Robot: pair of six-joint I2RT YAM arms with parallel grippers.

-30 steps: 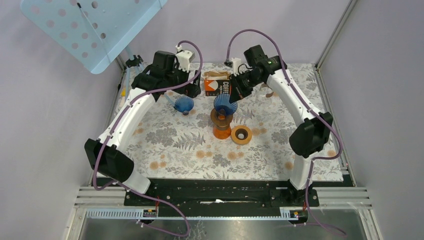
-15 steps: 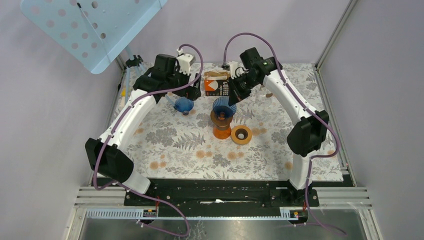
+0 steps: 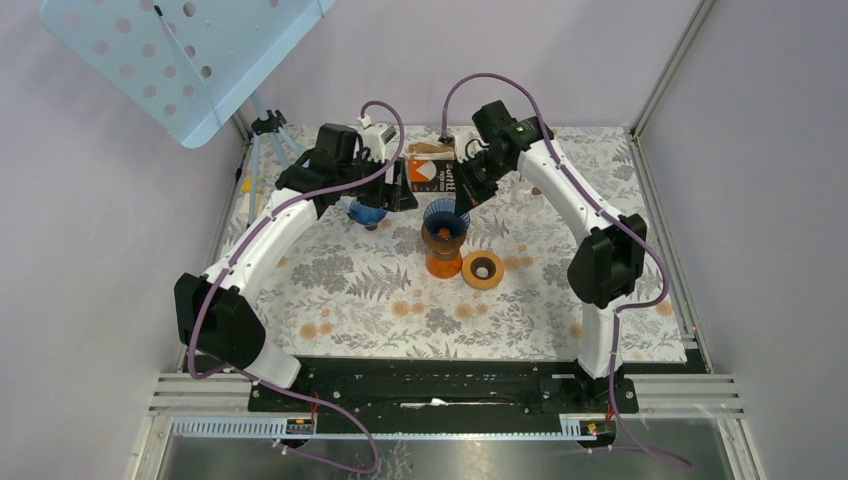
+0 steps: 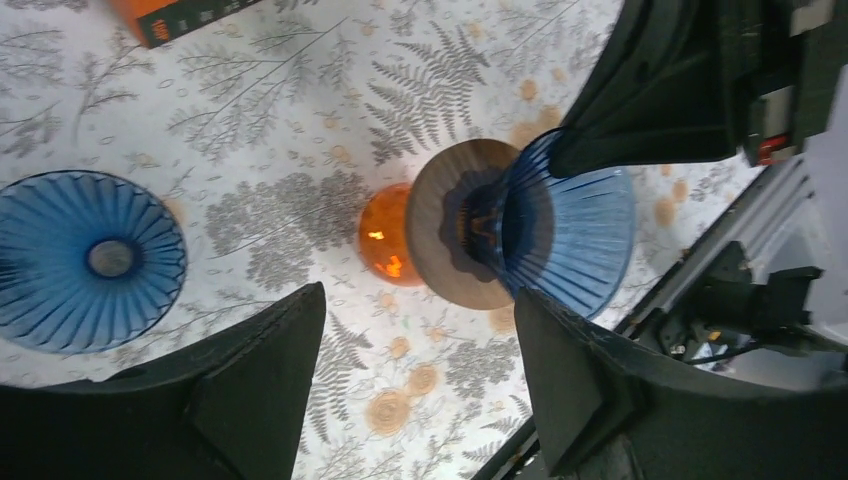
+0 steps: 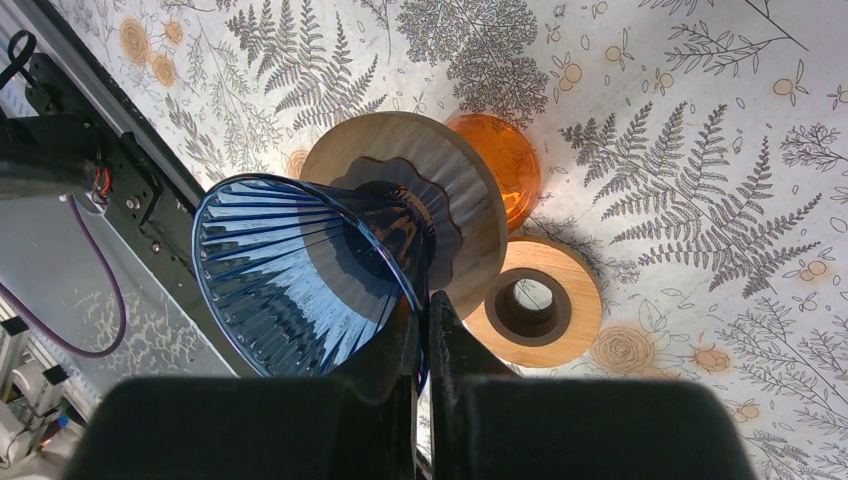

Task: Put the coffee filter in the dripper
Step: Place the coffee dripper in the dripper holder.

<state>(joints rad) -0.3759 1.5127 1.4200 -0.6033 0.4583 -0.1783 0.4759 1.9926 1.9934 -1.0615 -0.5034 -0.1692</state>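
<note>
A blue ribbed dripper (image 3: 445,215) sits on a wooden collar (image 5: 440,170) on top of an orange carafe (image 3: 443,263). My right gripper (image 5: 425,310) is shut on the rim of this dripper (image 5: 300,260); it also shows in the top view (image 3: 462,196). My left gripper (image 4: 418,295) is open and empty. It hangs above the mat between the carafe (image 4: 385,235) and a second blue dripper (image 4: 90,260). In the top view, the left gripper (image 3: 385,196) is over that second dripper (image 3: 367,211). Tan paper filters (image 3: 430,149) stick out behind the coffee filter box (image 3: 437,172).
A loose wooden ring (image 3: 483,269) lies on the mat just right of the carafe, and shows in the right wrist view (image 5: 535,300). The orange and black box stands at the back centre. A perforated blue panel (image 3: 180,50) hangs at the upper left.
My left arm has swung right, over the second dripper and towards the carafe. My right gripper has come down a little with the dripper.
</note>
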